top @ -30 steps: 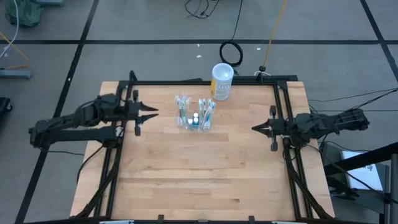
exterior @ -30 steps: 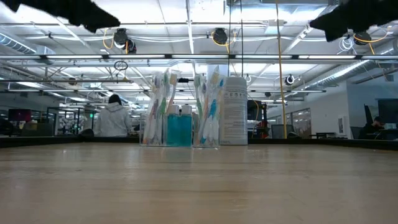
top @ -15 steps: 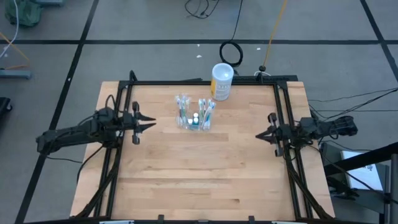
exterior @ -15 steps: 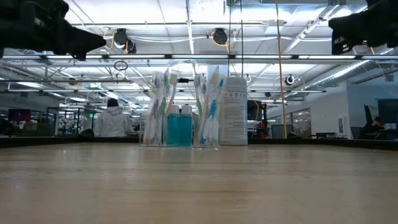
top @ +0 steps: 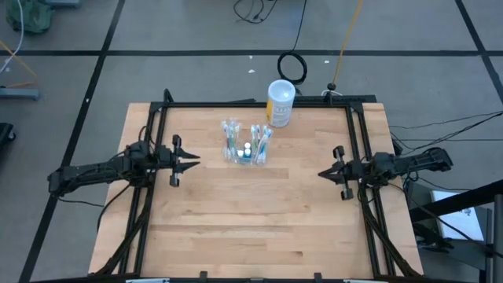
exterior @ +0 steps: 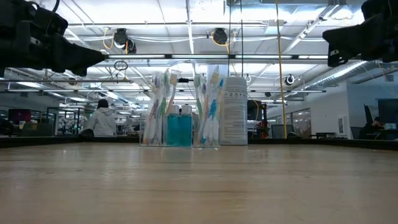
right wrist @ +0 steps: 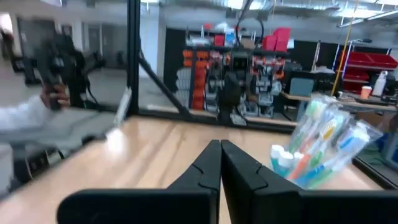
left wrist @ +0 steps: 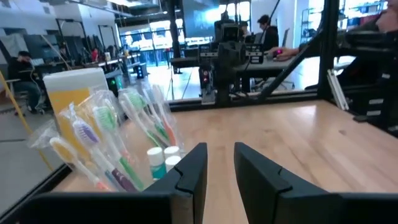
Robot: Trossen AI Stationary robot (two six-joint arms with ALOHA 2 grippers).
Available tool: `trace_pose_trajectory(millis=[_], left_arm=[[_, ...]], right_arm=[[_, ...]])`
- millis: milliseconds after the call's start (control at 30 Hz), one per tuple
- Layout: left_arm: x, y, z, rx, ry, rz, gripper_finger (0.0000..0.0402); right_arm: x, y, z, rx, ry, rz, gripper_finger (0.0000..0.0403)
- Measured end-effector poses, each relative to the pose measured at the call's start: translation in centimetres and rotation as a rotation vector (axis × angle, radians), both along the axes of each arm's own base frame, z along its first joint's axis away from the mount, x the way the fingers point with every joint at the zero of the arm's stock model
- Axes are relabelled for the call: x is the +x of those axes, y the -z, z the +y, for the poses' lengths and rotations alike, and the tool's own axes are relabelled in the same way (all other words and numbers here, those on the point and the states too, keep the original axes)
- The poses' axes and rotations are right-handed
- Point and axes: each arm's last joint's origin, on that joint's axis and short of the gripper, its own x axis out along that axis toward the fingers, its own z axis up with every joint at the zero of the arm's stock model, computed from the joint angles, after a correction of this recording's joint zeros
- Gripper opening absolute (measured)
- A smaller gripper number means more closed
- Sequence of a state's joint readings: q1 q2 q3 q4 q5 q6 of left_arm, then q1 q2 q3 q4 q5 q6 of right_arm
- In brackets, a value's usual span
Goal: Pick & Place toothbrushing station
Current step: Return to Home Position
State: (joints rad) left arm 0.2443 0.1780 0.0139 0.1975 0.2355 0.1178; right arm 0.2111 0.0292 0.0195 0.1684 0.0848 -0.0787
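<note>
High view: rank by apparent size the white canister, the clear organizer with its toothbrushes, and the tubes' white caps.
1. clear organizer with its toothbrushes: widest patch.
2. white canister: about as long, narrower.
3. white caps: three tiny dots.

I note my left arm (top: 94,170) stretched low and level, the left gripper (top: 189,162) pointing inward, jaws slightly parted. My right arm (top: 409,163) mirrors it, the right gripper (top: 326,173) with jaws pressed together.
</note>
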Motion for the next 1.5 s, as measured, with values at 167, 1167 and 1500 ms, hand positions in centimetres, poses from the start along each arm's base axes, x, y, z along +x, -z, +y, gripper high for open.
trace_pose_trajectory(millis=[167,1167,1500], left_arm=[[0.01,0.2,0.02,0.033,-0.005,0.021,0.0088],[0.0,0.03,0.02,0.006,-0.008,0.005,0.0088],[0.0,0.02,0.02,0.006,-0.008,0.005,0.0088]], right_arm=[[0.05,0.19,0.03,-0.043,-0.002,0.014,0.0003],[0.06,0.27,0.03,-0.044,-0.003,0.022,0.0003],[0.06,0.28,0.03,-0.044,-0.003,0.022,0.0002]])
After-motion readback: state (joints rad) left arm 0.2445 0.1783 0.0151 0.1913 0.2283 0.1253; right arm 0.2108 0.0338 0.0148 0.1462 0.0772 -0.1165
